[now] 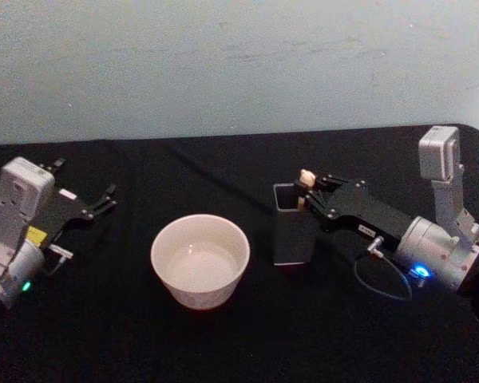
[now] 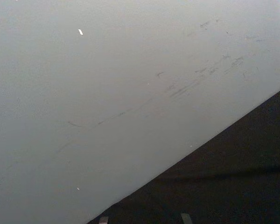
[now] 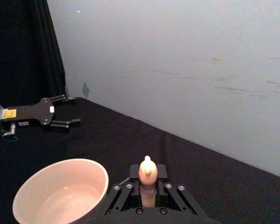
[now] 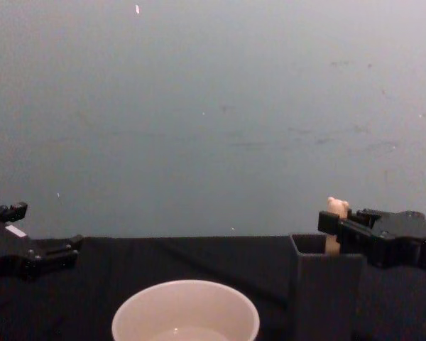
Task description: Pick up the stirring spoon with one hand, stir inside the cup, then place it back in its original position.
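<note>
The stirring spoon [image 1: 306, 177] stands upright in the dark grey square holder [image 1: 292, 233], its original position, right of the cup. Only its beige bear-head top [image 3: 148, 170] and upper handle show; the bowl is hidden inside the holder. My right gripper [image 1: 310, 194] reaches in from the right and is shut on the handle just under the head [image 4: 336, 207]. The cream cup [image 1: 199, 259] sits mid-table, left of the holder [image 4: 325, 284]; the cup [image 3: 60, 193] looks pale and bare inside. My left gripper [image 1: 112, 198] rests open at the far left, well away from the cup.
A black cloth [image 1: 247, 343] covers the table up to a pale wall [image 1: 239, 64] behind. The left gripper [image 3: 67, 112] hangs well above the cloth. Bare cloth lies between the cup [image 4: 186, 312] and the left arm; the holder stands between the cup and the right arm.
</note>
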### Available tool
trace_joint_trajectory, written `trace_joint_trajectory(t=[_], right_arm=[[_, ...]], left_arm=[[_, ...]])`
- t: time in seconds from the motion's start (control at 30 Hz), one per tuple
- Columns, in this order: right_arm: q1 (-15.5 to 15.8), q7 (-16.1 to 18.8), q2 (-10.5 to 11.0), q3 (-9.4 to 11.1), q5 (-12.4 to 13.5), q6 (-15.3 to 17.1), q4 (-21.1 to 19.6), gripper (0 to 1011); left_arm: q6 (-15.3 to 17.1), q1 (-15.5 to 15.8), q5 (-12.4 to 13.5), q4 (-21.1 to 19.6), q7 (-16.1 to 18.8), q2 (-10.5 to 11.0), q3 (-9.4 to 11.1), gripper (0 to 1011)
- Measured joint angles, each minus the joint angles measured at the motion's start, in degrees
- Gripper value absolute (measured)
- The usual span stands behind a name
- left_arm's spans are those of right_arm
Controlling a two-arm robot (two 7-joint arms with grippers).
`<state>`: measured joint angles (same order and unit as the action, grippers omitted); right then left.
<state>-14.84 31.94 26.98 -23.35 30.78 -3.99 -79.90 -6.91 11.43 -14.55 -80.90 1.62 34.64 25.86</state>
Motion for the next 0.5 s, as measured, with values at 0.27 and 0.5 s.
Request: trace_joint_trajectory(t=[0.27, 0.5], right_arm=[[0.33, -1.2, -0.29, 0.06, -1.08, 0.58, -0.28, 213], [0.33, -1.14, -0.27, 0.06, -1.02, 0.58, -0.28, 213]], left_arm=[[0.0, 0.0, 0.0, 0.0, 0.0, 0.0, 0.0, 1001], [0.0, 0.0, 0.0, 0.0, 0.0, 0.0, 0.0, 1001]])
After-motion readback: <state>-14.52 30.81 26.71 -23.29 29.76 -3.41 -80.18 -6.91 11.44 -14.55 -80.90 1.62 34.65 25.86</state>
